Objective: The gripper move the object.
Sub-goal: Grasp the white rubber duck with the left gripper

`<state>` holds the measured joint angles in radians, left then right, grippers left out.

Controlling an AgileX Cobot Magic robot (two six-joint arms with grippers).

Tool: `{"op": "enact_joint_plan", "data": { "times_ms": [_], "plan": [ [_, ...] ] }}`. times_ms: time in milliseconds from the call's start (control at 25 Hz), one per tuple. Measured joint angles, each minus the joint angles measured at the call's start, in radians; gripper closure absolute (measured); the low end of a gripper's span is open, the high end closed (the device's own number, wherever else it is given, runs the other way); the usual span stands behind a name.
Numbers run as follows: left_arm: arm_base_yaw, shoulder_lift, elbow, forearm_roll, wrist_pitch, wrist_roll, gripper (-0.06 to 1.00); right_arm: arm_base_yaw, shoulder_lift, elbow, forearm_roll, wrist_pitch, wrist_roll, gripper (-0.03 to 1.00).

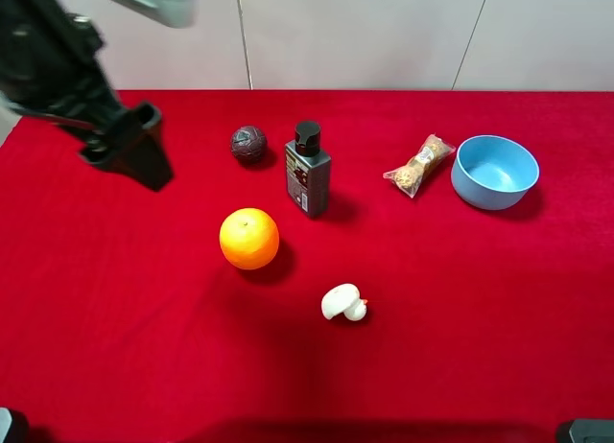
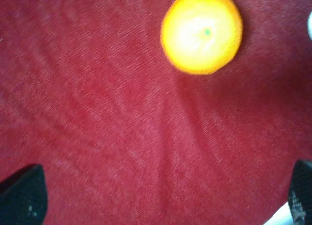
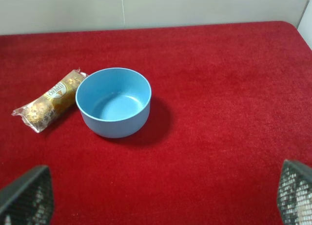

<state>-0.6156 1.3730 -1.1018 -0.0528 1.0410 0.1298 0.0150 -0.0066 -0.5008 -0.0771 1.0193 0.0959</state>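
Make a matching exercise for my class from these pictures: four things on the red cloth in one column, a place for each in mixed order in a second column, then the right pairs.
Column 1
1. orange
2. blue bowl
3. white mushroom toy
4. dark ball

Column 2 (places as the high camera shows them)
A. far right, beside the snack packet
B. just left of the black bottle
C. nearest the front edge of the red cloth
D. straight in front of the dark ball

Pairs: 1-D, 2-A, 3-C, 4-B
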Motion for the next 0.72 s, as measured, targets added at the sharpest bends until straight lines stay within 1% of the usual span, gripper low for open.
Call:
{"op": "enact_joint_plan", "data": {
  "times_ms": [280,600,720],
  "plan": [
    [-0.117,0.149,-0.107,0.001,0.000,0.000,-0.04,0.000,0.000,0.000,0.000,0.000,0.000,0.27],
    [-0.216,0.283,-0.217,0.003,0.000,0.000,-0.04,0.000,0.000,0.000,0.000,0.000,0.000,0.27],
    [-0.252,0.325,-0.254,0.019,0.002,0.000,-0.04,0.000,0.000,0.000,0.000,0.000,0.000,0.27]
  ]
}}
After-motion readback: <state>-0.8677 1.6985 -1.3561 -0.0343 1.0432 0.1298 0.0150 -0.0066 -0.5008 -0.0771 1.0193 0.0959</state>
